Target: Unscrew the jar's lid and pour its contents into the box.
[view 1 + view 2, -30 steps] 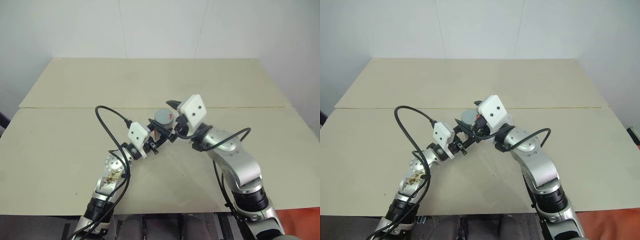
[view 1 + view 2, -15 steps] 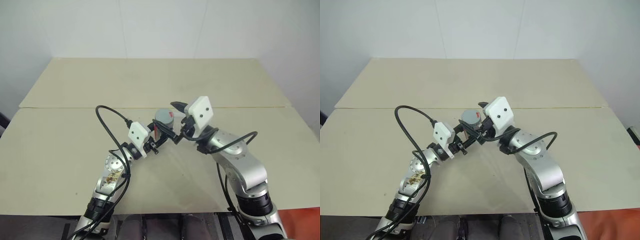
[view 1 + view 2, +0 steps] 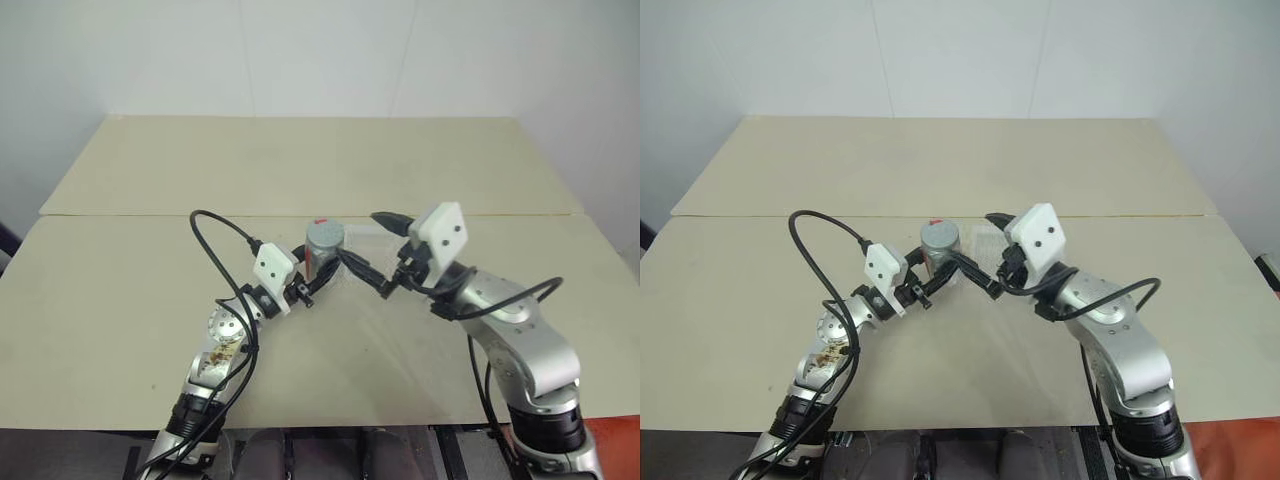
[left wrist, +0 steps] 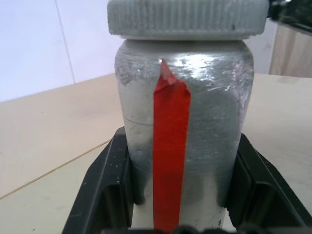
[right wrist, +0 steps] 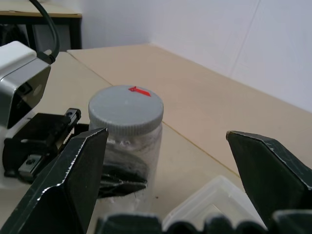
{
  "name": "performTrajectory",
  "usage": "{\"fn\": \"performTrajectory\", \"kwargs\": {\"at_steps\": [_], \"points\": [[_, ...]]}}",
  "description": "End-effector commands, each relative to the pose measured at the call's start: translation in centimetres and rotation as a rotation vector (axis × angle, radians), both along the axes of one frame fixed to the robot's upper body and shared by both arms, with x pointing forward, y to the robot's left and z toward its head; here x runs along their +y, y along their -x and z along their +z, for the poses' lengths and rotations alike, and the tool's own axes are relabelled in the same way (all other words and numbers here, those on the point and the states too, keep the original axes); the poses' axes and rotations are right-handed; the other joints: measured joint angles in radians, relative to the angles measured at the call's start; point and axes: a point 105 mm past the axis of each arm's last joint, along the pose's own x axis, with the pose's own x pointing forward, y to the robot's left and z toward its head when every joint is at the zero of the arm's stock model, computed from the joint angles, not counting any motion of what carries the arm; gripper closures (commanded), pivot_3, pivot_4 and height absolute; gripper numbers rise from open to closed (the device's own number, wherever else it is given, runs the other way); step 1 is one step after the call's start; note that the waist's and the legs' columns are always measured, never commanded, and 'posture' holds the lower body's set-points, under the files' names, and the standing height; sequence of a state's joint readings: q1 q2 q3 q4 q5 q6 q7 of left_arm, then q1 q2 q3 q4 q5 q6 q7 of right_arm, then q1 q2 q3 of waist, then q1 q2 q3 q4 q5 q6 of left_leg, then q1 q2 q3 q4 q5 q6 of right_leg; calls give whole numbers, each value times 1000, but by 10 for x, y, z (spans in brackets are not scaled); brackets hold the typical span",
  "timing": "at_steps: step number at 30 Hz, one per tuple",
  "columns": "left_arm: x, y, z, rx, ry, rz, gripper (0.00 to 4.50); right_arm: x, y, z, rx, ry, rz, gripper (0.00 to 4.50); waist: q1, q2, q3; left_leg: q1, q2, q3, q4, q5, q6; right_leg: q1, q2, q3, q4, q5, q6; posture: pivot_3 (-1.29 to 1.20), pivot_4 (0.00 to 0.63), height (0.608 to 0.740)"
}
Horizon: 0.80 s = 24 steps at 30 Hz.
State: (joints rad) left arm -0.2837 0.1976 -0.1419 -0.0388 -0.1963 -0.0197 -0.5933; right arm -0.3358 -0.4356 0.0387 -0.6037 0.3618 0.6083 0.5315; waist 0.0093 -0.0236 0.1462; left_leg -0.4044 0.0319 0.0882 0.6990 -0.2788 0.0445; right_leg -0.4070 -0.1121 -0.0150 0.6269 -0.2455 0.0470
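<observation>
The jar [image 3: 322, 255] stands upright just above the middle of the surface [image 3: 150, 170], clamped around its lower body by the left gripper [image 3: 312, 272]. The grey lid [image 5: 126, 109] is on it, with a scrap of red tape on top and a red strip running down the side. The right gripper [image 3: 375, 252] hangs at about 3 o'clock from the jar, its 2 black fingers spread wide and holding nothing, just apart from the lid. The clear box [image 5: 214, 202] lies on the surface close behind that gripper, around 2 o'clock of the jar.

I'd judge the jar light and rigid, with smooth clear walls that could slip or spin in a loose hold, so the grip low on the body looks sensible. The lid has fine ribs around its rim; that ribbed edge is the place to pinch, across its width, for twisting. The contents are too hard to make out through the wall.
</observation>
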Motion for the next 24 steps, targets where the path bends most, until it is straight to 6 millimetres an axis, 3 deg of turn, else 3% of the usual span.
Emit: {"fn": "performTrajectory", "kwargs": {"at_steps": [1,8,17,24], "points": [[-2,2,15,-63,19,-17,2490,2,16,15,-74,12,76,10,0,0,0,0,0,0,0,0,0,0,0,0,0,0,0,0,150,740],[-4,1,15,-67,19,-19,2490,17,25,22,-98,0,180,10,0,0,0,0,0,0,0,0,0,0,0,0,0,0,0,0,150,740],[-6,2,16,-75,22,-22,2490,42,-3,28,-135,-59,114,10,-2,0,0,0,0,0,0,0,0,1,0,0,1,0,0,0,150,740],[-7,3,17,-81,25,-19,2490,45,-17,26,-144,-68,59,10,0,0,0,0,0,0,0,1,-1,1,0,-1,1,0,0,0,150,740]]}}
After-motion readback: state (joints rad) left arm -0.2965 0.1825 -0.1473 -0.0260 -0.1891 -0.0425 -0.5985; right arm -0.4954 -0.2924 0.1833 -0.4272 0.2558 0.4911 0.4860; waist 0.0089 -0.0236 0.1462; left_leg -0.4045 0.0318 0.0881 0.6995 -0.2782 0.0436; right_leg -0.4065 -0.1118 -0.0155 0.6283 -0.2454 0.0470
